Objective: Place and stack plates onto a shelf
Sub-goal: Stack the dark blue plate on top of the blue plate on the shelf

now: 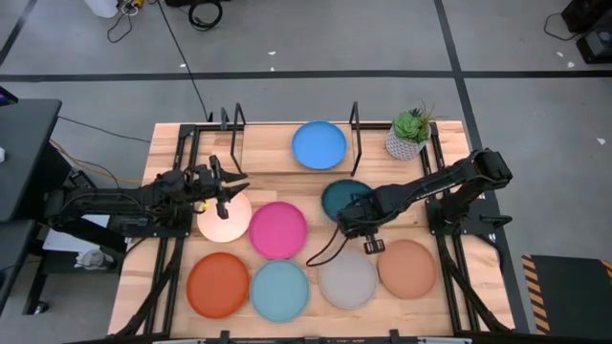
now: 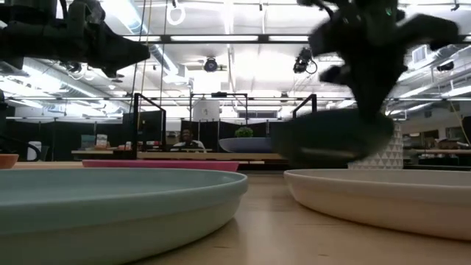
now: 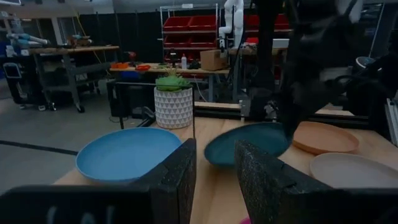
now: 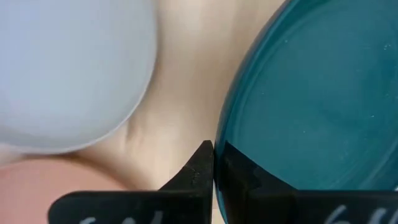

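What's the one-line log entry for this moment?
right gripper: shut on dark teal plate rim, plate lifted | left gripper: open, above cream plate | shelf: blue plate only | table: six plates

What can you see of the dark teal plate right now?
The teal plate is round, shallow and matte, plain, with a low raised rim. It sits in front of the shelf where the blue plate rests. The right claw pinches its near rim, one finger inside and one outside. In the low view it looks lifted and tilted off the table. Nothing else touches it.
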Motion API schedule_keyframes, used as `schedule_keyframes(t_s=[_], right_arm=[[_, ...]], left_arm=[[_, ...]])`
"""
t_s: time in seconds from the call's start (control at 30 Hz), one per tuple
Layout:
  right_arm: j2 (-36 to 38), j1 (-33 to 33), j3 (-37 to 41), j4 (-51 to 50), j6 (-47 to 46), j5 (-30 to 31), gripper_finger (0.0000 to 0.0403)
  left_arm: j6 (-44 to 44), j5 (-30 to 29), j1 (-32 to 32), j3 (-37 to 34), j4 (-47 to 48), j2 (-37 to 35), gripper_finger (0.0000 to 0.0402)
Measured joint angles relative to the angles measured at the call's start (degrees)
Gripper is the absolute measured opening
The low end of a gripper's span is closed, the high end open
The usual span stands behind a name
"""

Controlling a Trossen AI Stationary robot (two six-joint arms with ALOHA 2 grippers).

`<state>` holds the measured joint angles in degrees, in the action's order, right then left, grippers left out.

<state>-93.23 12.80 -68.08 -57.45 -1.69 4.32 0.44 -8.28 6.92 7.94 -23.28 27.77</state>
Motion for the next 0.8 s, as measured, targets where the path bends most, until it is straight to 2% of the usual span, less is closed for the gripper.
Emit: schedule_keyframes(t_s=[0.2,0.43,0.6,0.8], right_arm=[[0.0,-0.37,-4.4,1.45,9.36,7.09,0.0019],[0.0,-3.92,-5.02,7.96,29.67,15.85,0.0019],[-0.01,-10.45,-5.02,12.03,37.31,14.12,0.0022],[-0.82,-20.39,-5.04,17.69,41.55,7.15,0.0022]], left_arm=[[-0.23,-0.01,0.0,0.0,1.1,0.04,0.0117],[-2.9,0.01,-0.04,0.0,1.58,0.02,0.0117],[-6.2,0.0,-0.04,0.0,4.43,0.04,0.0117],[-7.73,0.01,-0.04,0.0,5.23,0.04,0.0117]])
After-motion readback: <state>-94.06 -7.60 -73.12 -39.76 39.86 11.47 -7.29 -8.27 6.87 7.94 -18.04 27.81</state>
